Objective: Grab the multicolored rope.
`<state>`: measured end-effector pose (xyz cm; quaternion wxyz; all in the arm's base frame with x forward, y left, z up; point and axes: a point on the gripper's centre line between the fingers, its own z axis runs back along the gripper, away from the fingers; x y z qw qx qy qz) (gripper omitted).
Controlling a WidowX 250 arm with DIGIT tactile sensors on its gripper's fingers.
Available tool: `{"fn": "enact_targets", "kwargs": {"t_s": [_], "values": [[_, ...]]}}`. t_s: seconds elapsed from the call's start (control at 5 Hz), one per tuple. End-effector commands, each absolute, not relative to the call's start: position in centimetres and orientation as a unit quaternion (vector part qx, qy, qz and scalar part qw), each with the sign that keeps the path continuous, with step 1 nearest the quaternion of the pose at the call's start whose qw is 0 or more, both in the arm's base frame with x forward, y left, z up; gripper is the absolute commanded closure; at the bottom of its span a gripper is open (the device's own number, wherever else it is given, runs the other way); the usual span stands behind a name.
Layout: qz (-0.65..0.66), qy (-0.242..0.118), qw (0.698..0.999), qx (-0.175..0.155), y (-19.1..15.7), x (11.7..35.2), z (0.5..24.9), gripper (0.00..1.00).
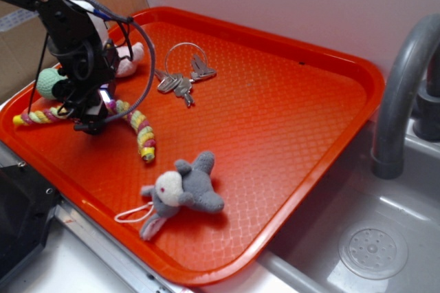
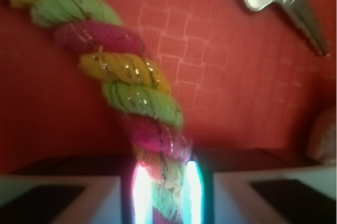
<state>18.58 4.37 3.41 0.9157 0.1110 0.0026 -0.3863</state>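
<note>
At the left end of the orange tray [image 1: 289, 93], the tool [image 1: 91, 122] is sitting low over the multicolored rope [image 1: 141, 131], roughly at the middle of its curved length. Rope is lying flat on the tray floor: one end is pointing toward the tray's left edge, the other is curling toward the grey plush animal [image 1: 185, 188]. Wrist view: the twisted yellow, green and pink strands [image 2: 131, 84] are running straight down into the gap between the two fingers [image 2: 139, 195], which are standing narrow with the rope filling the space between them; contact looks made on both sides, so the tool appears to be gripping the rope. Judgement: approach and alignment are done, closing is done or nearly so. Not yet shown: any lift, since the rope is resting on the tray in both views. Remaining is to confirm the hold by raising it clear. Bunch of keys [image 1: 180, 80], green crocheted ball [image 1: 48, 82] and pink plush [image 1: 130, 59] are lying nearby, apart from the grip.
</note>
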Motion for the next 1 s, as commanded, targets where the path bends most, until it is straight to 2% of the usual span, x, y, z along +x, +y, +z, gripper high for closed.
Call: {"fn": "enact_targets", "kwargs": {"t_s": [0.0,0.2,0.4,0.6,0.8], "values": [[-0.156,-0.045,0.981,0.104,2.6,19.3,13.1,1.00],[-0.034,-0.019,0.994,0.100,1.9,19.8,15.6,1.00],[0.091,0.002,0.994,0.056,1.2,20.0,20.0,1.00],[0.215,-0.018,0.976,0.036,0.4,19.2,22.6,1.00],[0.229,-0.034,0.973,0.002,-0.3,18.5,22.6,1.00]]}}
